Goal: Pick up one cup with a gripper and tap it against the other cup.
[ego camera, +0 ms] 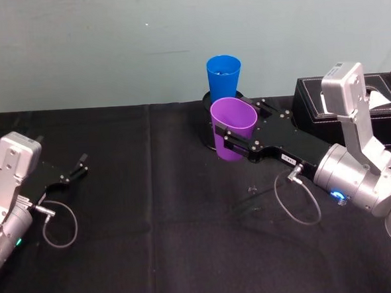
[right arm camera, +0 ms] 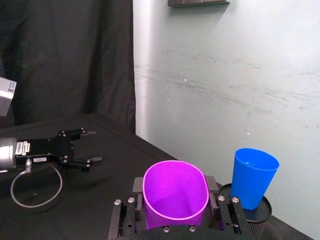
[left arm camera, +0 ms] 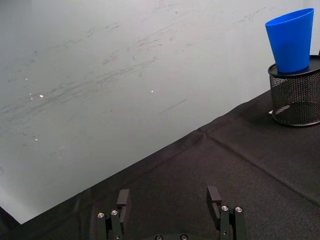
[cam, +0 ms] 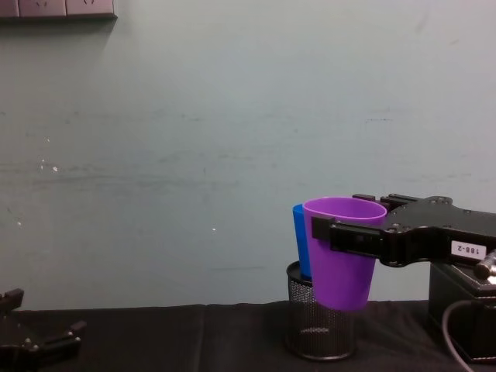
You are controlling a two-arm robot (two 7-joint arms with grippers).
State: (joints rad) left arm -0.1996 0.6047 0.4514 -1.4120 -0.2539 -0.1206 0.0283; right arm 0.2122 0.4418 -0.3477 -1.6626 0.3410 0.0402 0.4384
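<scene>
My right gripper (ego camera: 233, 143) is shut on the purple cup (ego camera: 233, 126) and holds it off the table, its mouth tilted toward me. In the right wrist view its fingers (right arm camera: 137, 188) squeeze the purple cup (right arm camera: 175, 196) from both sides. The blue cup (ego camera: 223, 74) stands just behind it, upright on an upturned black wire-mesh pen holder (cam: 318, 329). A small gap separates the blue cup (right arm camera: 251, 176) from the purple one. From the chest, the purple cup (cam: 345, 260) partly covers the blue cup (cam: 300, 242). My left gripper (ego camera: 77, 169) rests open at the table's left.
A black box (ego camera: 312, 103) with white tissue stands at the back right, behind my right arm. A black cloth (ego camera: 175, 241) covers the table, and a pale wall runs close behind the cups. Loose cables hang from both wrists.
</scene>
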